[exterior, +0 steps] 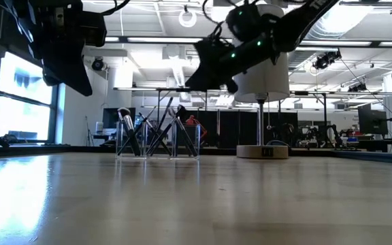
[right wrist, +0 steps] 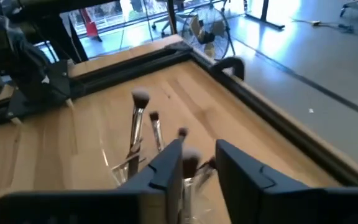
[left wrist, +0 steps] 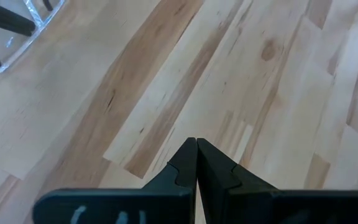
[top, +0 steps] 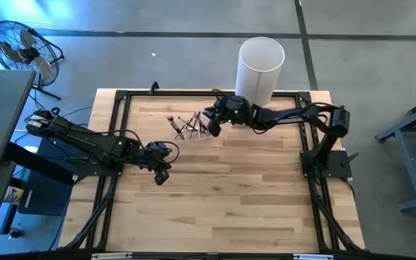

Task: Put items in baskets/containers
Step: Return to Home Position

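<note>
The thin dark stick brushes with brownish-grey bristle heads (top: 186, 124) stand in the small clear plastic organizer (exterior: 156, 144), around 11 o'clock on the wooden table (top: 230, 202). They look featherlight, stiff and slick, so I'd pinch mid-handle, never the bristles. The right pincer (right wrist: 199, 155) hovers at the organizer's 3 o'clock, parted and empty. The left pincer (left wrist: 196, 144) is at 9 o'clock, closed on nothing.

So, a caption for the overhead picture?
Right gripper hovers open over brushes in a clear holder; left gripper waits, shut.

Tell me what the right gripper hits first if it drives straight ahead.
The right gripper would likely meet the brushes standing in the clear organizer first, just ahead of it; depth is unclear.
</note>
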Controlling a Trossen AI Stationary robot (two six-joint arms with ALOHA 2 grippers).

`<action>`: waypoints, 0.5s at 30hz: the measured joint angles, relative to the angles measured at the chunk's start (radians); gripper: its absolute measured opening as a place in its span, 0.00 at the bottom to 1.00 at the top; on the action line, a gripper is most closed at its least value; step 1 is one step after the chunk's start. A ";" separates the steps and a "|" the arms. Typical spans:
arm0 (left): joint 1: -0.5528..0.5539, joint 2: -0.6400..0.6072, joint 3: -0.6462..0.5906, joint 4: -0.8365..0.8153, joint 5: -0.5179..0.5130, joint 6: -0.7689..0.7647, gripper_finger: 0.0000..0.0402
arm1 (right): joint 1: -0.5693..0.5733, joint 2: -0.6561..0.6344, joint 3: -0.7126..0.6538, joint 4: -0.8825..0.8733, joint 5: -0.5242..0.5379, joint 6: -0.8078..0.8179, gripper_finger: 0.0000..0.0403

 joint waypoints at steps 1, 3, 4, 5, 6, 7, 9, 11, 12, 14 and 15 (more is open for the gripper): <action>0.000 0.000 0.000 0.002 0.000 0.000 0.00 | -0.003 -0.022 0.000 -0.021 0.001 -0.004 0.25; 0.000 0.000 0.000 0.010 0.000 0.000 0.00 | -0.004 -0.080 0.000 -0.085 0.005 -0.018 0.29; 0.000 0.000 -0.001 0.019 0.000 0.000 0.00 | -0.004 -0.107 0.000 -0.115 0.006 -0.026 0.31; 0.000 0.000 -0.001 0.028 0.000 0.000 0.00 | -0.004 -0.135 0.000 -0.141 0.004 -0.037 0.33; 0.000 0.000 -0.001 0.035 -0.001 0.000 0.00 | -0.003 -0.166 0.000 -0.177 0.006 -0.044 0.34; 0.000 0.000 -0.001 0.043 -0.001 0.000 0.00 | -0.003 -0.189 0.000 -0.206 0.008 -0.055 0.35; 0.000 0.000 -0.001 0.058 -0.002 0.002 0.00 | -0.002 -0.236 0.000 -0.258 0.001 -0.124 0.35; 0.000 0.000 -0.001 0.060 -0.036 0.080 0.00 | -0.002 -0.288 0.000 -0.332 -0.010 -0.199 0.33; 0.002 0.000 -0.001 0.065 -0.062 0.140 0.00 | -0.002 -0.310 0.000 -0.358 -0.007 -0.216 0.31; 0.016 0.000 -0.001 0.099 -0.092 0.260 0.00 | 0.001 -0.354 0.001 -0.423 -0.007 -0.222 0.25; 0.025 0.000 -0.001 0.124 -0.089 0.323 0.00 | 0.006 -0.372 0.001 -0.466 -0.008 -0.225 0.21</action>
